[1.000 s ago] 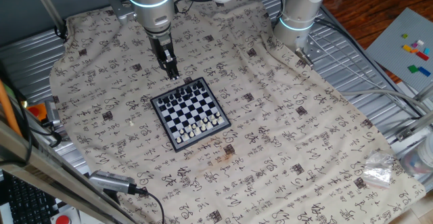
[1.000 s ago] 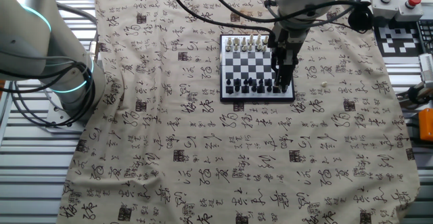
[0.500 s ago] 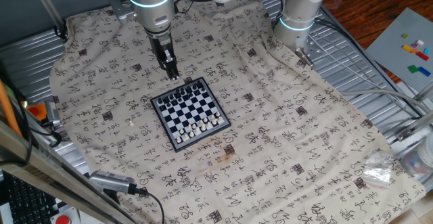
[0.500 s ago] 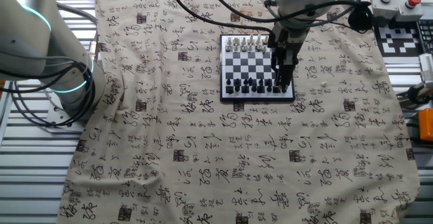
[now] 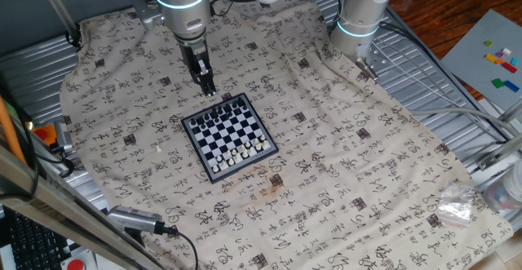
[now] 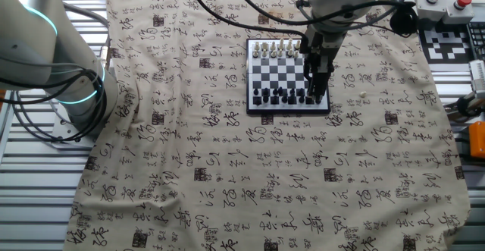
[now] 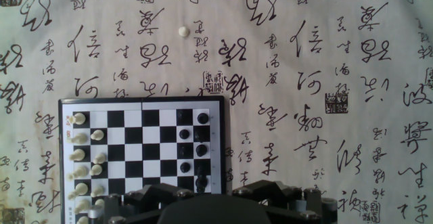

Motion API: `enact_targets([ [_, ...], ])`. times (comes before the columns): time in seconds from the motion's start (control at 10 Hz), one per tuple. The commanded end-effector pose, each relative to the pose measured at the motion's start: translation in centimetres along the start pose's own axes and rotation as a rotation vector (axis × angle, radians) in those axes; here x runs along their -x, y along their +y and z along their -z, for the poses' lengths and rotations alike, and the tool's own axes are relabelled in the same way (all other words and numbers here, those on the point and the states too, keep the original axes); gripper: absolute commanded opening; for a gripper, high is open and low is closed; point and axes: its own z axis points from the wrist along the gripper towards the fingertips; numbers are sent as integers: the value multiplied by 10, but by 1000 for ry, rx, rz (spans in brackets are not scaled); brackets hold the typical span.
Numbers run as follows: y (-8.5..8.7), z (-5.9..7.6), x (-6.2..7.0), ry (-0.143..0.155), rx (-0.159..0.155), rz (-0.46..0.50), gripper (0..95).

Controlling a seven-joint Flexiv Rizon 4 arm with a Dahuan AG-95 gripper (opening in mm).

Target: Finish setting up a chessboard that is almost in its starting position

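The chessboard [image 5: 227,134] lies on the patterned cloth, with white pieces along its near edge and dark pieces along its far edge. It also shows in the other fixed view [image 6: 286,76] and in the lower left of the hand view [image 7: 135,149]. My gripper [image 5: 210,90] points straight down at the far corner of the board, over the end of the dark row [image 6: 318,95]. Its fingers stand wide open, well above the board. The fingertips are hidden below the edge of the hand view.
A second arm's base [image 5: 359,25] stands at the back right of the cloth [image 5: 326,164]. A small white pawn [image 7: 182,30] lies on the cloth left of the board. Metal rails, cables and a red button box [image 6: 447,1] edge the table.
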Motion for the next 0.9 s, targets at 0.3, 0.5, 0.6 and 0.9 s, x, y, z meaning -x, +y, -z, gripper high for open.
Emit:
enact_targets([
  [0.3, 0, 0, 0, -17, 71, 201, 0],
  [0.5, 0, 0, 0, -16, 70, 201, 0],
  [0.6, 0, 0, 0, -15, 69, 201, 0],
  [0.9, 0, 0, 0, -11, 63, 197, 0],
])
